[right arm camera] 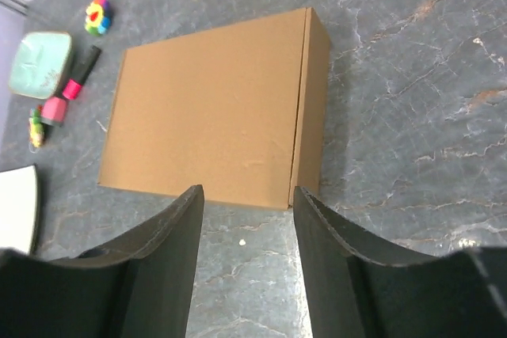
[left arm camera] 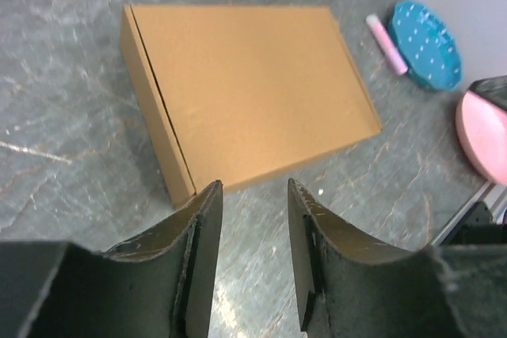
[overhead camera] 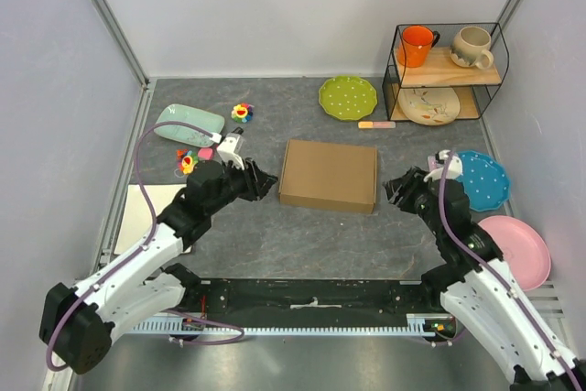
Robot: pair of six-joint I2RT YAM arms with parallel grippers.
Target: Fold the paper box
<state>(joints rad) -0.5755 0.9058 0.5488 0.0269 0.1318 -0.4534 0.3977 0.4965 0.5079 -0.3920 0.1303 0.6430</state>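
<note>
The paper box (overhead camera: 330, 176) lies closed and flat in the middle of the grey table, a shallow brown cardboard rectangle with its lid down. My left gripper (overhead camera: 264, 180) hovers just off the box's left side, open, with only table between its fingers. In the left wrist view the box (left arm camera: 245, 85) sits a little beyond the gripper (left arm camera: 253, 187). My right gripper (overhead camera: 396, 188) stands off the box's right side, also open and holding nothing. Seen from the right wrist, the box (right arm camera: 206, 108) is just past the gripper (right arm camera: 249, 191), apart from it.
A green plate (overhead camera: 348, 97) and a wire shelf (overhead camera: 447, 70) holding mugs and a plate stand at the back. On the right lie a blue plate (overhead camera: 482, 179) and a pink plate (overhead camera: 517, 249). At the left are a mint tray (overhead camera: 189, 123), small toys (overhead camera: 242, 113) and a white board (overhead camera: 142, 212).
</note>
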